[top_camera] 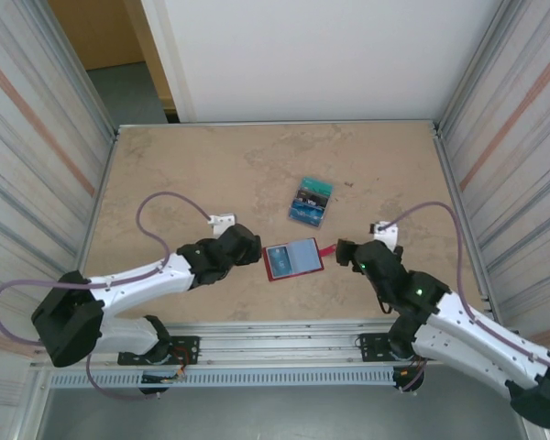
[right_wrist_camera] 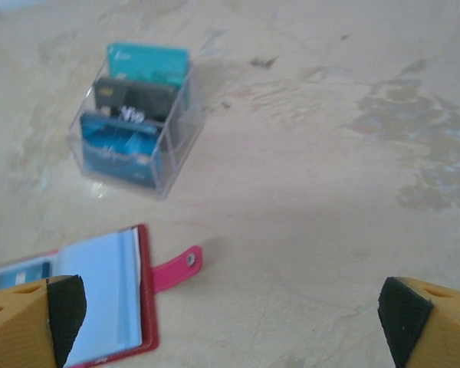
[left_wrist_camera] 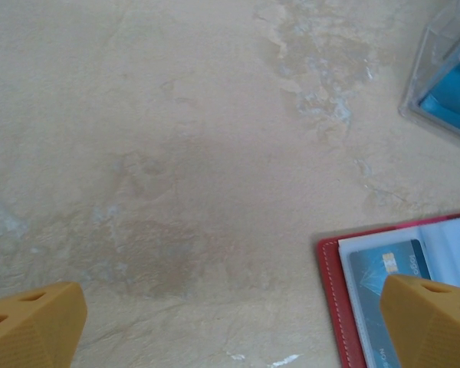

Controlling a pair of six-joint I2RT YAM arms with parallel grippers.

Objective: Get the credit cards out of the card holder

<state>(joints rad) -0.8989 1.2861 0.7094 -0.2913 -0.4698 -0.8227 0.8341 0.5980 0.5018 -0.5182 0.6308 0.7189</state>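
Your card holder (top_camera: 293, 259) lies open on the counter (top_camera: 183, 174) between the two arms. A blue credit card (left_wrist_camera: 387, 264) sits in its pocket, and the snap tab (right_wrist_camera: 176, 267) points right. The left fingers (left_wrist_camera: 425, 322) and the right fingers (right_wrist_camera: 31, 318) are spread wide and hold nothing, one pair just beside each end. Beyond, a clear box (right_wrist_camera: 134, 138) holds more cards; their print is too blurred to read.
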